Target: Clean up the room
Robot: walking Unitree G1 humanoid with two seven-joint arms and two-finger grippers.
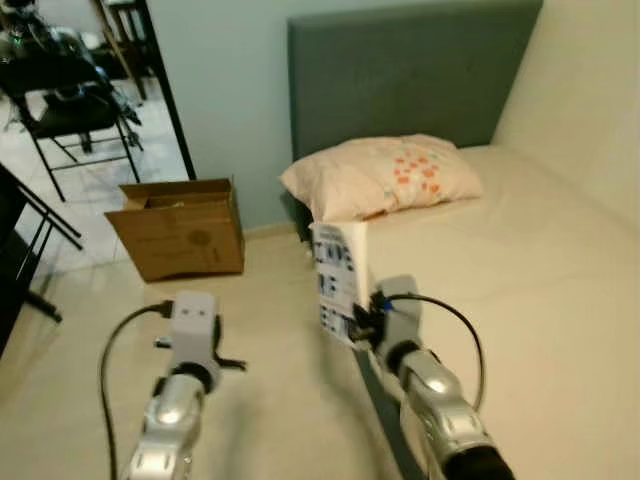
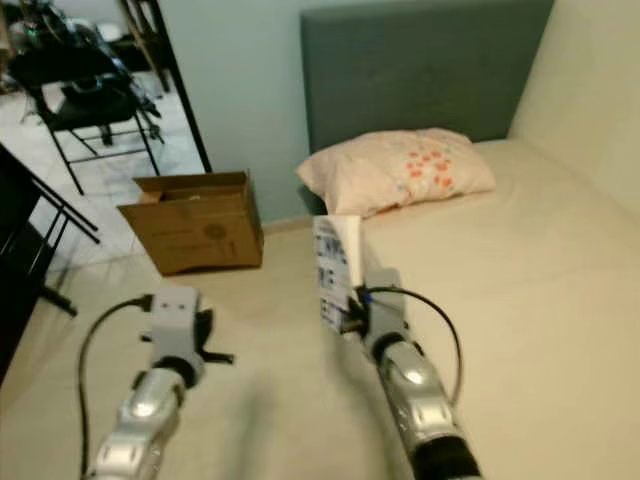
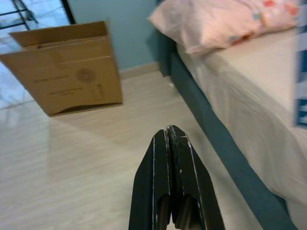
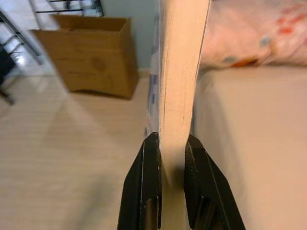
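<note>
Book (image 1: 338,280), clamped upright at its lower edge by right gripper (image 4: 170,158), hanging over the bed's (image 1: 520,260) near edge at about 12 o'clock from the right wrist. Best kept vertical and firmly pinched while carried, probably toward cardboard box (image 1: 185,228) at roughly 10 o'clock, open top up, on the floor (image 1: 270,400) by the blue wall; a thin grip on the lower edge alone risks the book pivoting or slipping. Left gripper (image 3: 170,143) low at 7 o'clock, fingers pressed together, holding nothing. Farther off, pillow (image 1: 385,175) at 1 o'clock against the headboard (image 1: 410,70). Right wrist view: page edges between the black fingers, hidden from the head. Head views: printed cover, plus a black chair (image 1: 75,115) at 10 o'clock beyond the box.
</note>
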